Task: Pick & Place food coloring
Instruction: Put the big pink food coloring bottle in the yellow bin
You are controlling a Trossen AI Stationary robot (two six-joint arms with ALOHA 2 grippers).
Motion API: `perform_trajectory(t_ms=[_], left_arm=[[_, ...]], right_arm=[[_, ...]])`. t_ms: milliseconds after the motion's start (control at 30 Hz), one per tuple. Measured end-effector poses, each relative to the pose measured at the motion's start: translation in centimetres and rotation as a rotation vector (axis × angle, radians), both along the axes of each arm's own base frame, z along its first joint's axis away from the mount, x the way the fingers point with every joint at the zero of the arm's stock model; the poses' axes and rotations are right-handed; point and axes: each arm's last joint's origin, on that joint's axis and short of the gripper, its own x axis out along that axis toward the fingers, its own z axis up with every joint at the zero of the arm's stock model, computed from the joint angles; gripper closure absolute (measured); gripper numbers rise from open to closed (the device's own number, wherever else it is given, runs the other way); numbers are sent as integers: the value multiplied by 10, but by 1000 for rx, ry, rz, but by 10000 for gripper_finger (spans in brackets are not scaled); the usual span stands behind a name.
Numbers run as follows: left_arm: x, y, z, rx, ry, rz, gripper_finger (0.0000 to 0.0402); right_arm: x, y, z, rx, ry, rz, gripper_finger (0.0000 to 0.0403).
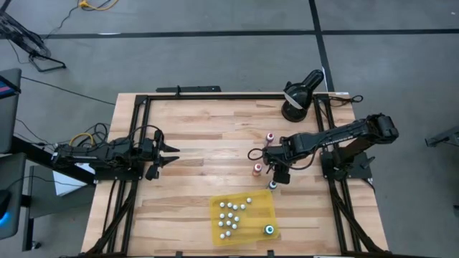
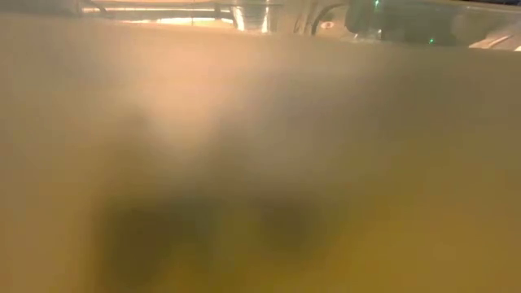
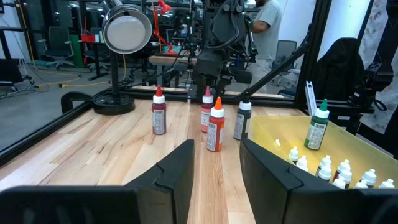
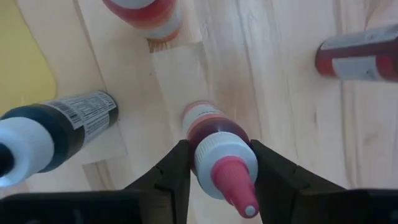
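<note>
A red food-coloring bottle with a white collar and pink nozzle (image 4: 221, 149) stands upright on its base on the wood table (image 1: 193, 179); it also shows in the left wrist view as the pink-capped bottle (image 3: 207, 115). My right gripper (image 4: 221, 155) hangs over it, pointing down and closed on it, with one finger on each side of the nozzle. In the high view the right gripper (image 1: 274, 165) hides this bottle. My left gripper (image 1: 171, 154) waits open and level at the table's left side.
Near the pink-capped bottle stand an orange-capped bottle (image 3: 216, 127), a black bottle (image 3: 242, 121) and a dark red bottle (image 3: 159, 115). A yellow tray (image 1: 215, 204) near the table's near edge holds several small white-capped bottles and a green one (image 1: 270, 230). A desk lamp (image 1: 297, 97) stands at the far right corner.
</note>
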Motion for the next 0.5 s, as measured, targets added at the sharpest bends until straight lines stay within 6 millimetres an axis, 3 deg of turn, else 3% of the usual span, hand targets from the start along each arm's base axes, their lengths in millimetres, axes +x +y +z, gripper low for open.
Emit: perform_trajectory(t_ms=[200,500], left_arm=[[0,0,0,0,0,0,281],[0,0,0,0,0,0,281]], right_arm=[[-5,2,9,38,-24,-76,283],[-25,0,55,49,-97,-108,283]])
